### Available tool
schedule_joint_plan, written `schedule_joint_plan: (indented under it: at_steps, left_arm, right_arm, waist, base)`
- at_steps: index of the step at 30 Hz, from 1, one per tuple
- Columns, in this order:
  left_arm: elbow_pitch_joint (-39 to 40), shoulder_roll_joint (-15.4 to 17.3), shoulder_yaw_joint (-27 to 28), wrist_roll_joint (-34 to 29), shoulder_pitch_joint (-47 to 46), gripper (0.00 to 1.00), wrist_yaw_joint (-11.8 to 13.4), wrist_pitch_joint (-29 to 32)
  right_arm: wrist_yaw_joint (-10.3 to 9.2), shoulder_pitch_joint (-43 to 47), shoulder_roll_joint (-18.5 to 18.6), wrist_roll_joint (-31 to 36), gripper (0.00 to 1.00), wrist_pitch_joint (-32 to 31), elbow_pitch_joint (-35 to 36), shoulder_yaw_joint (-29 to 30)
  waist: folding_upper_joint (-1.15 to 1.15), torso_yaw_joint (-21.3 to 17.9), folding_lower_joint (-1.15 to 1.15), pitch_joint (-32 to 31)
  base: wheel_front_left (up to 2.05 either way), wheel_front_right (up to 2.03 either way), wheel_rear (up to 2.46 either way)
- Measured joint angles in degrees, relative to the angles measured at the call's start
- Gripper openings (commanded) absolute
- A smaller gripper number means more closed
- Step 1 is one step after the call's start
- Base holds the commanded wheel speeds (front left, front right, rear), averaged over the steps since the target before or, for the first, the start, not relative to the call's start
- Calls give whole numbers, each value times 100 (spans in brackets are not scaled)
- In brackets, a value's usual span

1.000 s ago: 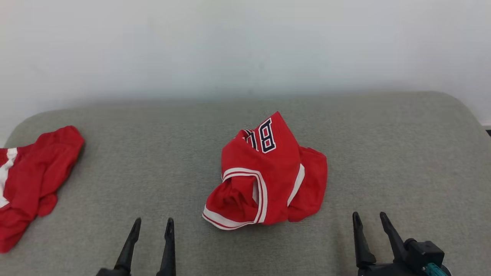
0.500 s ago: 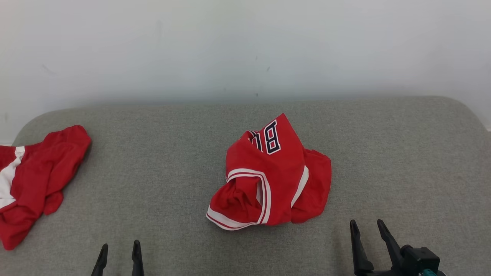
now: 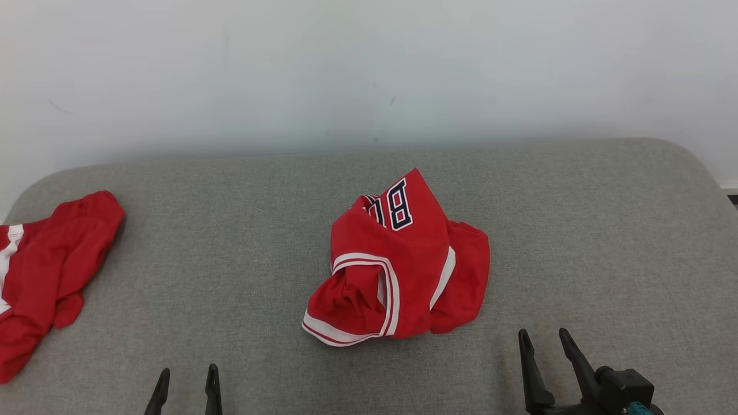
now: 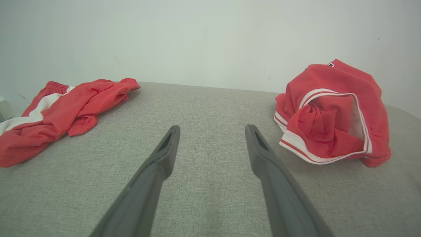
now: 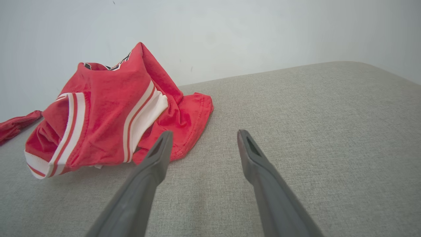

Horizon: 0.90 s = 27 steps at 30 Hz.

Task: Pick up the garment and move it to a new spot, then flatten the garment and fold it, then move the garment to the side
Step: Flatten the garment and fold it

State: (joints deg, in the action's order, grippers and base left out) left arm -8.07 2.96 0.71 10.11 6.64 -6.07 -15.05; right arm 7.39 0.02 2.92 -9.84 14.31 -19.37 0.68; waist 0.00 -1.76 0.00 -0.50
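You have everything left: the garment (image 3: 398,259) lies crumpled, left gripper (image 3: 188,372) and right gripper (image 3: 542,334) nearer, jaws apart, empty.

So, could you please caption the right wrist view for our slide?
Open right pincer poised beside a crumpled red jersey on a grey tabletop.
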Motion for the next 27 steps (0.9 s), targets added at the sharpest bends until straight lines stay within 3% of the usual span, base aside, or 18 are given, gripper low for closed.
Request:
schedule_joint_plan:
  at_steps: [18,23,27]
  left_arm:
    - [-30,-1,-75,25,-27,100,-43,0]
    - [-298,-1,-514,54,-271,100,-101,0]
    - [-920,43,-1321,71,-725,100,-122,0]
  right_arm:
    - [0,-54,0,-66,100,34,-54,-46]
    - [0,-65,0,-66,100,36,-66,-59]
    - [0,-83,0,-69,100,40,-67,-90]
  waist:
    - [0,-149,0,23]
    - [0,-217,0,36]
    - [0,-281,0,57]
  base:
    - [0,0,0]
    - [0,0,0]
    - [0,0,0]
